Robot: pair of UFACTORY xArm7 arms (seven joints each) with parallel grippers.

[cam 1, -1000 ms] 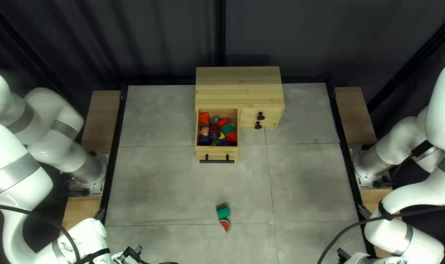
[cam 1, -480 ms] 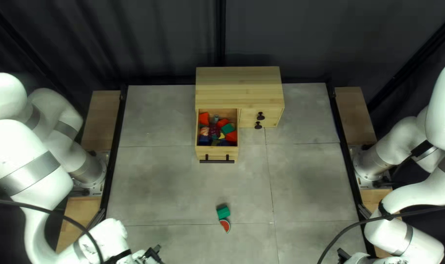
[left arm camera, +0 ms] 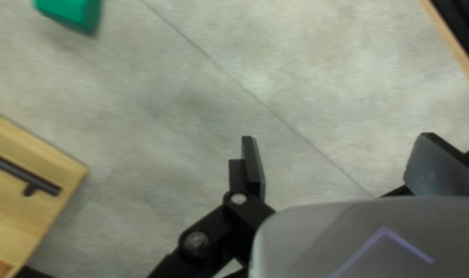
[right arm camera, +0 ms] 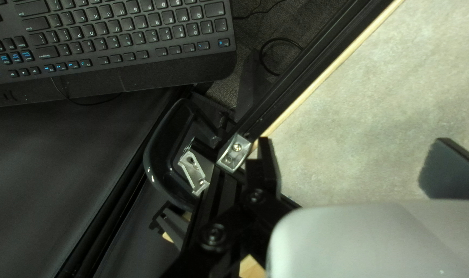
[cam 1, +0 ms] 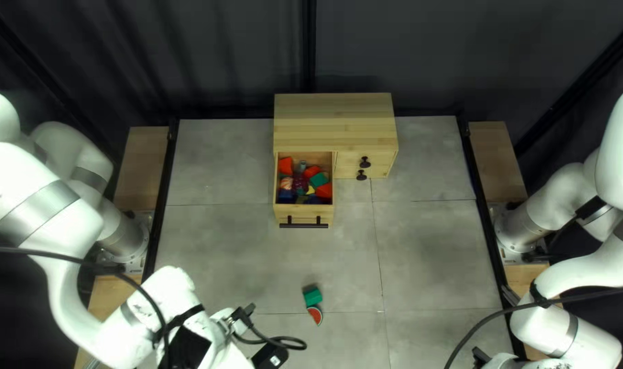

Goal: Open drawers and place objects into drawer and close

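Top left view: a wooden cabinet (cam 1: 335, 123) stands by the table's far edge, its drawer (cam 1: 303, 214) pulled out toward the near edge, with a pile of coloured toys (cam 1: 305, 183) inside. Nearer the front, on the table, lie a green block (cam 1: 313, 298) and a melon slice (cam 1: 315, 315), close together; whether they touch, I cannot tell. Left wrist view: the left gripper (left arm camera: 337, 138) has its fingers wide apart with nothing between them, and the block is ahead, well off to one side. Right wrist view: the right gripper (right arm camera: 354, 140) also has its fingers apart, empty, over the table's side edge.

The step in hand looks like bringing the left gripper to the block or the slice. It would go best by centring above one piece, turning the fingers to straddle its narrow width, then lowering straight down without nudging its neighbour. The lift should clear the drawer's front, and the release be low, with nothing heaped above the rim to jam the closing.

The slice's long axis slants from beside the block toward the near edge and a little right. The block's long axis is hard to judge. The drawer faces the near edge, its handle (cam 1: 303, 225) running crosswise
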